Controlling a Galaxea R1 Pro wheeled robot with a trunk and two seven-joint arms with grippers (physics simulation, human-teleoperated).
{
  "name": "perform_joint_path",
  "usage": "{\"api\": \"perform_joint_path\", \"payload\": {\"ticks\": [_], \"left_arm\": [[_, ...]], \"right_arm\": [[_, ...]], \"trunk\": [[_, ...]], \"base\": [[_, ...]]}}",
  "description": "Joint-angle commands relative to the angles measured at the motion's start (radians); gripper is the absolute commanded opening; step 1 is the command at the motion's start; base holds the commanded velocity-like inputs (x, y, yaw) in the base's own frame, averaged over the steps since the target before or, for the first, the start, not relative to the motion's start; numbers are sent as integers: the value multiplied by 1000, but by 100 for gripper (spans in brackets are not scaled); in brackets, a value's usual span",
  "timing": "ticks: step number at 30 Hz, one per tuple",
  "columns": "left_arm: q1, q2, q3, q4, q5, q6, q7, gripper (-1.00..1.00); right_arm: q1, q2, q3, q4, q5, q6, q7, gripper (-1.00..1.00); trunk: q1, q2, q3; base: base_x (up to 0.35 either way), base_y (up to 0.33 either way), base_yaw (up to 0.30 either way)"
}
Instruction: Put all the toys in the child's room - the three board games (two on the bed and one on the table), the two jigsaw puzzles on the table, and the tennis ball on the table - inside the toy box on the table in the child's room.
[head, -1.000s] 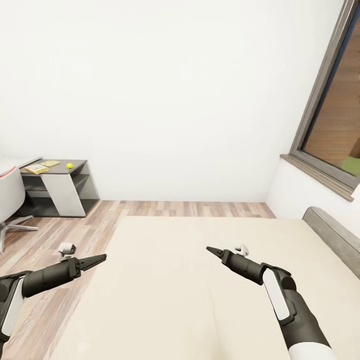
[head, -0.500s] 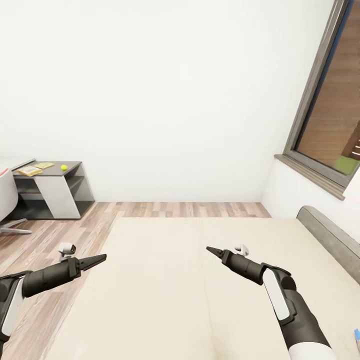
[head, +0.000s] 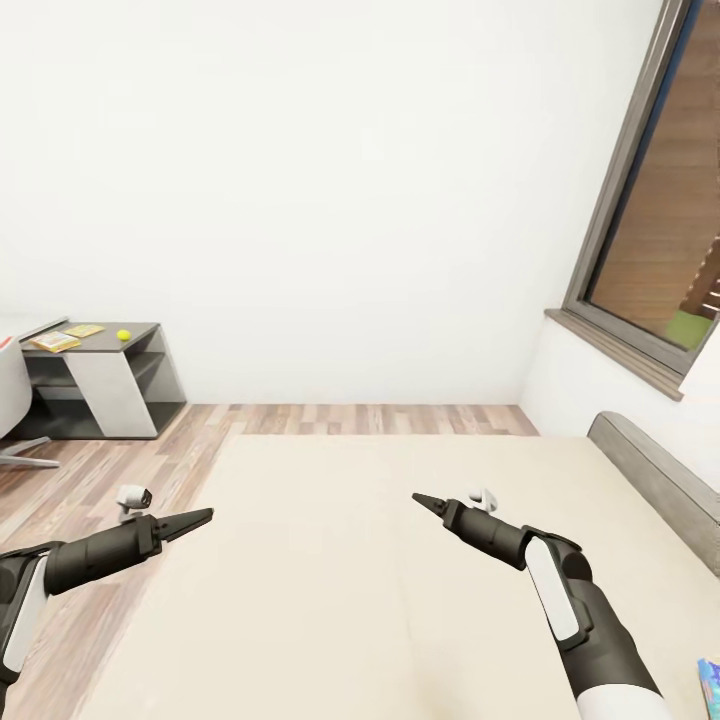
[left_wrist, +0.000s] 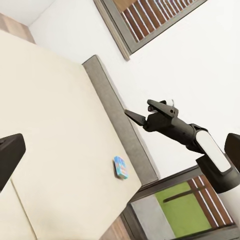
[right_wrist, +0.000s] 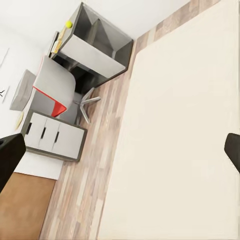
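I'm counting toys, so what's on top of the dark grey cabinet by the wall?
On the cabinet top: the tennis ball and flat yellowish pieces, too small to identify. The shelves below show nothing.

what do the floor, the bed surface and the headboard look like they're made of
The floor looks like wood plank or laminate: staggered brown boards with grain, a slight sheen. The bed surface looks like matte cream fabric or foam, plain and flat with a seam, though the render leaves it open. The headboard looks like grey upholstery or weathered wood: faint streaked texture, rounded edge; hard to tell which.
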Motion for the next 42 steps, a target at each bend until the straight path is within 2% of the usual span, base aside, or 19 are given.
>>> {"api": "perform_joint_path", "payload": {"ticks": [1,42], "left_arm": [[-1,0,0,0,1,10,-2,100],[-1,0,-1,-3,1,10,-2,100]], "right_arm": [[-1,0,-2,0,-2,6,2,100],[-1,-4,-2,-2,-4,8,4,100]], "trunk": [[1,-2,-2],[1,-2,-2]], "base": [[0,-182,0],[0,-214,0]]}}
